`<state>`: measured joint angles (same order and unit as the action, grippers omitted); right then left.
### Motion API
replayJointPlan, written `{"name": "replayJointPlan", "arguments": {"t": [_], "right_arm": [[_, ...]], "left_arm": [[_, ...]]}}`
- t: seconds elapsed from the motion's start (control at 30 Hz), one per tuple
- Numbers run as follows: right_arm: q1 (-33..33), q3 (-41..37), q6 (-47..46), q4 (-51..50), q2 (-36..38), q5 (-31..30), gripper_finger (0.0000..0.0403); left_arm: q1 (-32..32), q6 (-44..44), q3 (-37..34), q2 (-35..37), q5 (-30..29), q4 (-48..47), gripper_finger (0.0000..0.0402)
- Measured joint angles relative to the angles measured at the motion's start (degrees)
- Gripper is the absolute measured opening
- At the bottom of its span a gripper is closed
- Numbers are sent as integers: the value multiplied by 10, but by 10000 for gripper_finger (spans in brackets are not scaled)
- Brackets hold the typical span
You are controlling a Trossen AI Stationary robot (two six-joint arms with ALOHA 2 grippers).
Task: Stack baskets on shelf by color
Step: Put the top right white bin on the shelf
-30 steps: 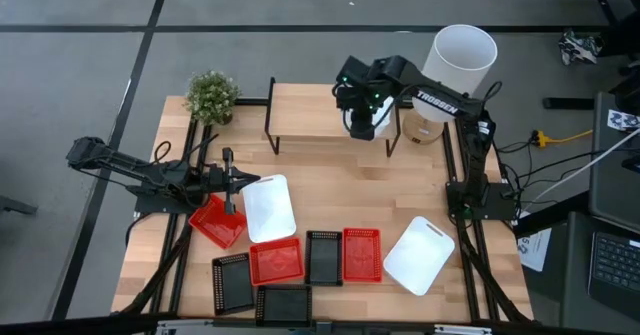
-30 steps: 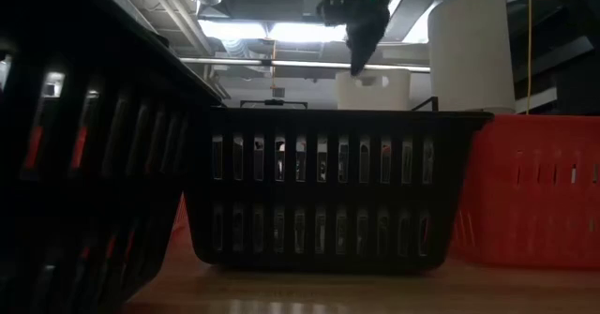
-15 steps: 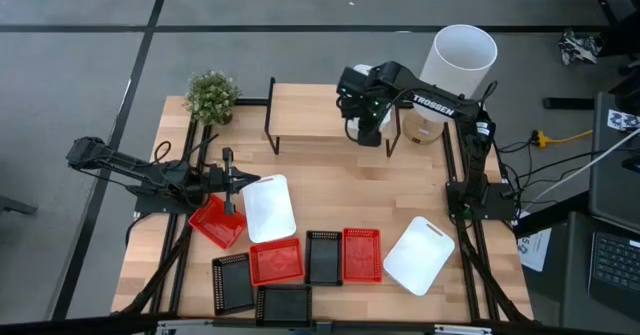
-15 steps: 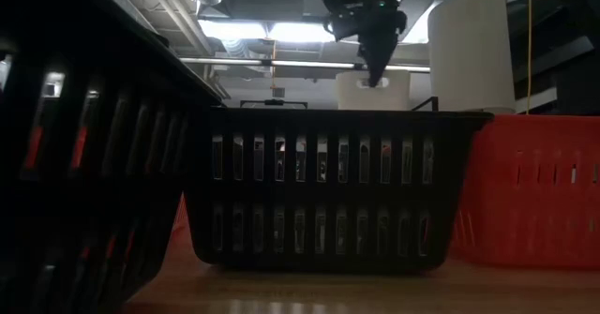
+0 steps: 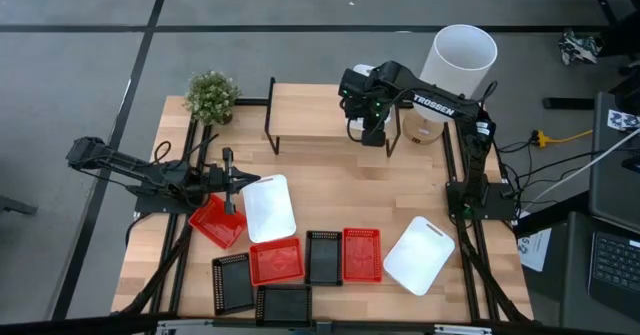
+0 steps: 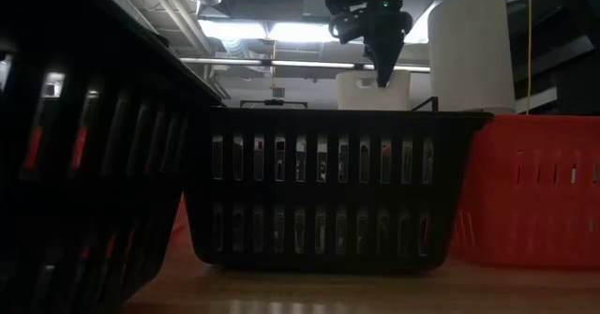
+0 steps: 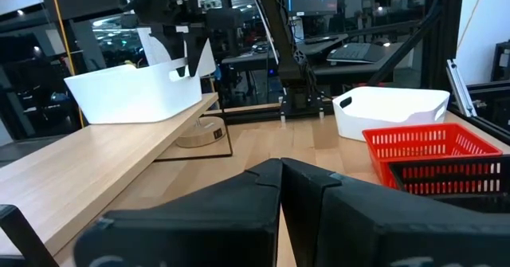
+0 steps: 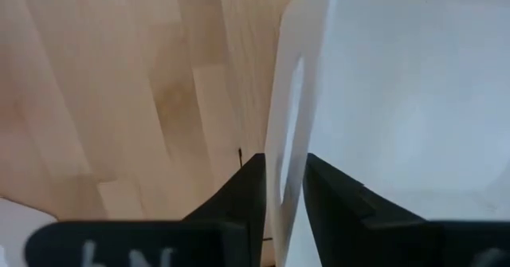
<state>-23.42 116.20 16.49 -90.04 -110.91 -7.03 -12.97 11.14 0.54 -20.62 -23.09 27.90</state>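
Right gripper [image 5: 372,127] hangs over the right end of the low light-wood shelf on thin black legs [image 5: 310,113], its two dark fingers [image 8: 239,191] pinched together on the thin end wall of a solid white plastic basket with rounded corners [image 7: 135,92], beside that wall's handle slot. That basket sits on the shelf top at its right end, with the tall white cylinder [image 5: 464,57] behind it off the table's far right corner. Left gripper [image 5: 240,180] waits raised at the table's left side, fingers [image 7: 263,187] together and holding nothing, next to a second white basket [image 5: 269,206] lying on the large wooden tabletop [image 5: 330,185]. A red mesh basket [image 5: 217,221] lies touching that white one's left edge. Near the front edge stand two more red mesh baskets [image 5: 276,261], three black mesh baskets [image 5: 324,256] and a third white basket [image 5: 420,255] tilted at the right. A small potted plant [image 5: 211,95] sits at the far left corner
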Motion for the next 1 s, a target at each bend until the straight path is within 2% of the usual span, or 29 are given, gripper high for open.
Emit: {"name": "replayJointPlan", "arguments": {"t": [0.37, 1.0], "right_arm": [[0, 0, -43, 0, 4, -7, 83], [17, 0, -72, 0, 73, 17, 83]], "left_arm": [[0, 0, 0, 0, 0, 0, 0], [0, 0, 0, 0, 0, 0, 0]]}}
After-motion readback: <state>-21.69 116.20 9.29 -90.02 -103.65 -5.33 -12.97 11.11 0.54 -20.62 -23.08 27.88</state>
